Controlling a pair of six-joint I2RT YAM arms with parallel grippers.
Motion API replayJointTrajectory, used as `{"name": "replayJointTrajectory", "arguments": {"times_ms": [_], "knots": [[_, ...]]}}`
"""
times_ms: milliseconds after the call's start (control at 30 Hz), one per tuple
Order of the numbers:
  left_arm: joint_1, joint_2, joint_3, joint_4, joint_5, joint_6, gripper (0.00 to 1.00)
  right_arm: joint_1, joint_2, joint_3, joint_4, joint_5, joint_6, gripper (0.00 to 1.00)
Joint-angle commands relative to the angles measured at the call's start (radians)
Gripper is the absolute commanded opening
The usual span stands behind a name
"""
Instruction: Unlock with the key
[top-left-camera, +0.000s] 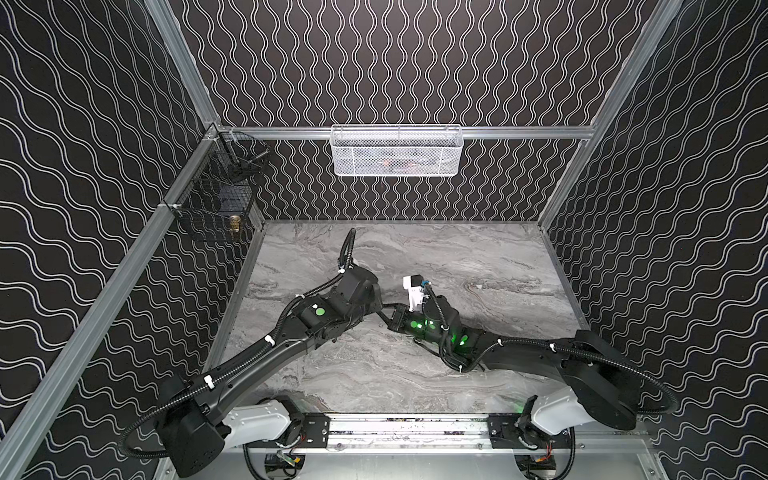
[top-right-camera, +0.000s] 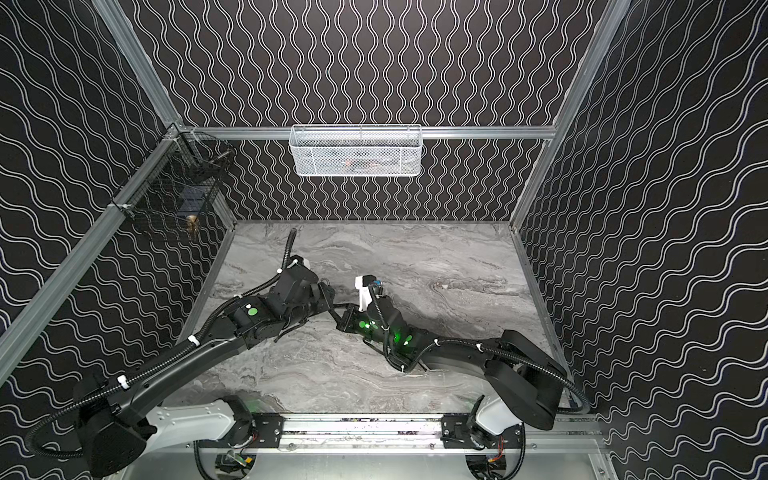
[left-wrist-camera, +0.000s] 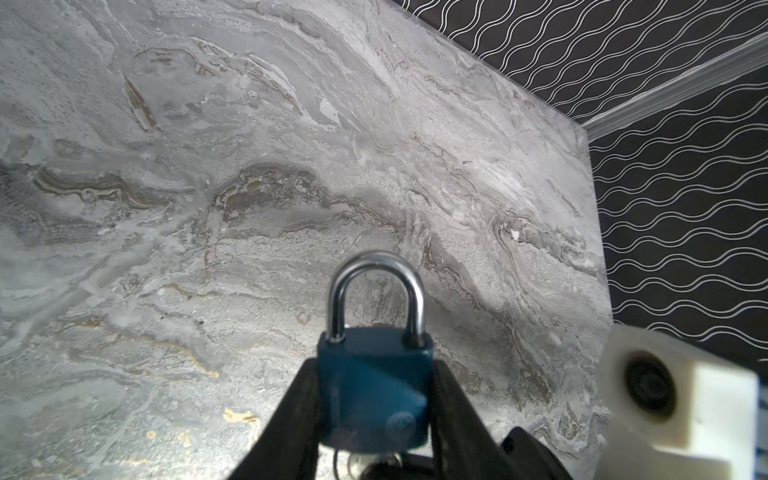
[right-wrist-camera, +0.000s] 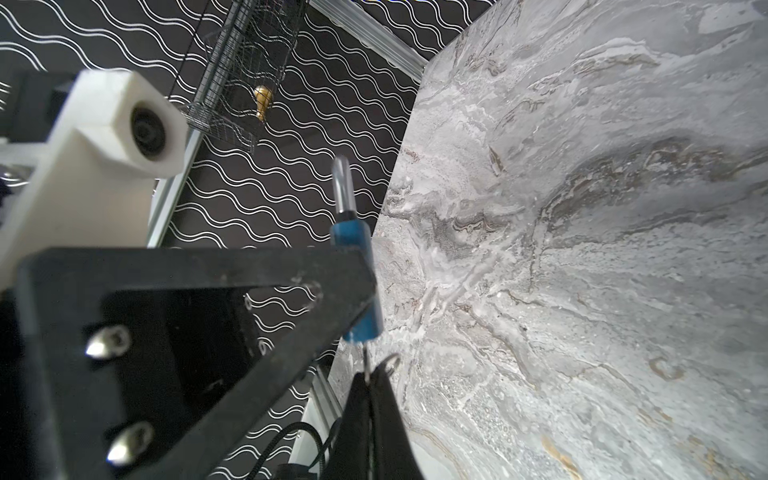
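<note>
The left fingers (left-wrist-camera: 295, 415) stand part-open, clamping the blue padlock (left-wrist-camera: 374, 395) by its two sides above the marble surface (left-wrist-camera: 208, 208). Its seated shackle (left-wrist-camera: 376, 270) points away from the wrist. The right fingers (right-wrist-camera: 361, 424) are pinched shut on the key (right-wrist-camera: 365, 359) at the lock's keyhole end, opposite the shackle. Key and padlock lie along one long axis, so the next move looks like a twist about it. How deep the blade sits cannot be told.

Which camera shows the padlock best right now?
Left wrist: the blue padlock faces it, body and shackle whole, between the left fingers. Right wrist shows it edge-on, partly behind a finger. Both top views hide it behind the arms.
</note>
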Motion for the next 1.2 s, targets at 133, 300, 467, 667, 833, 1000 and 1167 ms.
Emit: {"name": "replayJointTrajectory", "arguments": {"times_ms": [133,300,467,667,833,1000,1167], "knots": [[-0.004,-0.052,-0.035,0.100,0.175,-0.109,0.01,-0.009,-0.007,-0.040,0.251,-0.043,0.052,0.00],[-0.006,-0.096,-0.099,0.188,0.208,-0.159,0.00,-0.012,-0.005,-0.047,0.292,-0.060,0.072,0.00],[-0.005,-0.099,-0.093,0.206,0.243,-0.160,0.00,-0.018,-0.004,-0.044,0.326,-0.073,0.099,0.00],[-0.006,-0.127,-0.115,0.256,0.262,-0.190,0.00,-0.018,-0.010,-0.046,0.319,-0.061,0.119,0.00],[-0.005,-0.141,-0.122,0.273,0.297,-0.235,0.00,-0.018,-0.012,-0.055,0.363,-0.057,0.138,0.00],[-0.006,-0.143,-0.134,0.309,0.323,-0.253,0.00,-0.018,-0.009,-0.059,0.388,-0.063,0.152,0.00],[-0.007,-0.149,-0.144,0.340,0.337,-0.276,0.00,-0.019,-0.013,-0.070,0.392,-0.059,0.172,0.00]]}}
